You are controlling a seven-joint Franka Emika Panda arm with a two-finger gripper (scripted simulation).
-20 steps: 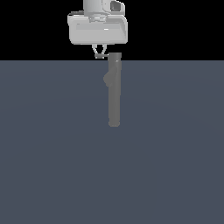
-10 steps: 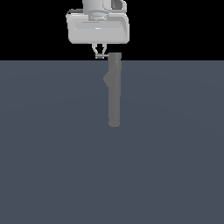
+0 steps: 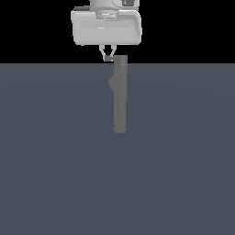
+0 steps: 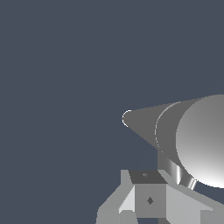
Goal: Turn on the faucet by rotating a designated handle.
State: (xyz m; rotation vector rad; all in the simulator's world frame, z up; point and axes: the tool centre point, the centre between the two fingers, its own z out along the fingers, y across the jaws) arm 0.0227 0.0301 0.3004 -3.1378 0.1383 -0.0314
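Observation:
The faucet [image 3: 120,98] is a slim grey column standing upright on the floor, with a small side bump [image 3: 112,83]. In the wrist view the faucet [image 4: 148,122] shows end-on, its cap [image 4: 203,140] large and close. The handle [image 4: 176,173] is a thin shiny rod sticking out from the cap. In the exterior view only a small stub of the handle [image 3: 110,58] shows by the fingertips. My gripper [image 3: 107,58] hangs above the cap end with its fingers pinched together. It also shows in the wrist view [image 4: 148,183], right beside the handle. I cannot tell whether they touch.
A flat dark grey-blue floor [image 3: 55,160] spreads all around the faucet. The background above the floor's far edge is black. Nothing else shows.
The gripper body has shifted slightly upward and toward the exterior view's right. The faucet column has not visibly moved.

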